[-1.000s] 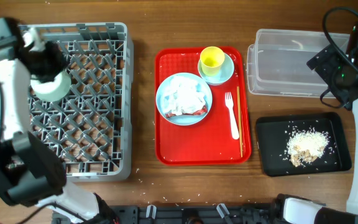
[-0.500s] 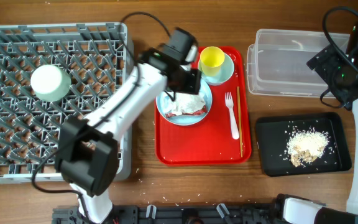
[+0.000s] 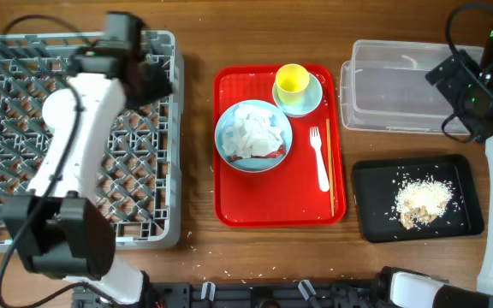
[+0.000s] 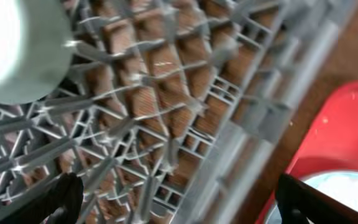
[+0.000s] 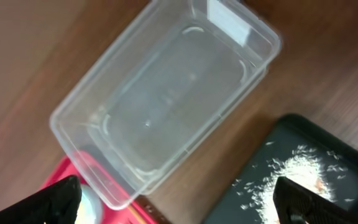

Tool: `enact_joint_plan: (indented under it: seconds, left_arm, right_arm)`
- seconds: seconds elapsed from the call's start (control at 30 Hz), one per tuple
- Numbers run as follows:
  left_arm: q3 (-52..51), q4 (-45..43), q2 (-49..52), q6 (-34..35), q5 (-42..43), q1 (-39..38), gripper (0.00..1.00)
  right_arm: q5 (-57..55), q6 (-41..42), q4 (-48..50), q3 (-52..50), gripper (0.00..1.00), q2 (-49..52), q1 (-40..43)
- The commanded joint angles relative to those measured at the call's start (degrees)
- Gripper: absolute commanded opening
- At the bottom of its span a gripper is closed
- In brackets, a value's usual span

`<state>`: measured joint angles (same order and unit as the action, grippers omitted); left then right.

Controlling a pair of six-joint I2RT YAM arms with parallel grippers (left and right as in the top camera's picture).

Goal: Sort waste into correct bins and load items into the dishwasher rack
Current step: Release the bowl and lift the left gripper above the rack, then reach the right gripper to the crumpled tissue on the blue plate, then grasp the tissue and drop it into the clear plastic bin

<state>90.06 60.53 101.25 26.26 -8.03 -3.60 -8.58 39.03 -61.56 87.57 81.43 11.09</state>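
left pincer pulled back from the light blue plate, now over far right corner of dishwasher rack

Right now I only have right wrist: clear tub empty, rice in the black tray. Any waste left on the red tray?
Observer: Yes, overhead shows crumpled napkins over a red wrapper on the blue plate.
Operator: Cutlery?
Observer: A white fork and chopsticks lie side by side, right of the plate.
Operator: Bowl racked?
Observer: Left wrist shows the green bowl sitting in the rack.
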Motion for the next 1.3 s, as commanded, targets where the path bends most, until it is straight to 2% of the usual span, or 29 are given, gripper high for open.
enact_joint_plan:
  seconds: [0.0,0.03,0.1,0.13,0.2,0.27,0.33,0.37,0.43,0.5,0.6,0.77,0.83,0.87,0.93,1.07,1.17,1.27]
  left_arm:
    - [0.1,0.2,-0.4,1.7,6.7,6.4,1.00]
    - [0.1,0.2,-0.4,1.7,7.5,7.5,1.00]
    - [0.1,0.2,-0.4,1.7,7.6,8.9,1.00]
    - [0.1,0.2,-0.4,1.7,7.6,9.0,1.00]
    - [0.1,0.2,-0.4,1.7,7.6,9.0,1.00]
    - [0.1,0.2,-0.4,1.7,7.6,9.0,1.00]
    - [0.1,0.2,-0.4,1.7,7.6,9.0,1.00]
    - [0.1,0.2,-0.4,1.7,7.6,9.0,1.00]
    - [0.1,0.1,-0.4,1.7,7.6,9.0,1.00]
    - [0.1,0.0,-0.4,1.7,7.6,9.0,1.00]
    - [0.1,0.0,-0.4,1.6,7.6,9.0,1.00]
    - [0.1,0.0,-0.4,1.6,7.6,9.0,1.00]
    - [0.1,0.0,-0.4,1.6,7.6,9.0,1.00]
    - [0.1,0.0,-0.4,1.6,7.6,9.0,1.00]
    - [0.1,0.0,-0.4,1.6,7.6,9.0,1.00]
    - [0.1,0.0,-0.4,1.2,7.5,9.0,1.00]
    - [0.1,0.0,-0.4,1.2,7.5,9.0,1.00]
    - [0.1,0.0,-0.3,1.2,7.5,9.0,1.00]
  right_arm:
    - [18.5,3.0,-0.9,0.9,1.00,-0.3,0.1]
    - [25.2,2.7,0.1,0.7,1.00,-0.3,-0.2]
    - [38.3,-9.7,6.1,-0.7,0.98,-0.1,-4.5]
    - [38.7,-13.1,7.1,-1.6,0.97,0.2,-8.5]
    - [29.3,-12.7,7.4,-3.9,0.95,2.6,-20.1]
    - [22.0,-8.9,9.6,-5.6,0.98,7.2,-30.6]
    - [20.5,-9.5,13.0,-5.7,0.94,13.7,-38.9]
    - [19.5,-11.8,14.6,-5.7,0.94,15.4,-40.3]
    - [19.6,-10.6,18.8,-5.7,0.73,20.5,-43.3]
    - [15.9,-10.1,20.0,-5.7,0.68,24.4,-44.8]
    - [10.0,-9.3,20.5,-5.7,0.68,29.2,-44.8]
    - [9.6,-8.9,21.9,-5.7,0.69,35.1,-44.9]
    - [9.6,-9.0,22.6,-5.7,0.47,35.6,-44.9]
    - [9.6,-9.1,22.8,-5.4,0.27,35.2,-44.9]
    - [9.6,-9.6,21.5,-4.1,0.04,34.6,-44.8]
    - [6.8,-10.5,17.1,-0.6,0.04,30.0,-44.8]
    - [2.1,-10.1,16.9,-0.4,0.04,22.8,-43.5]
    - [-5.3,-4.4,14.6,-0.4,0.04,15.5,-38.1]
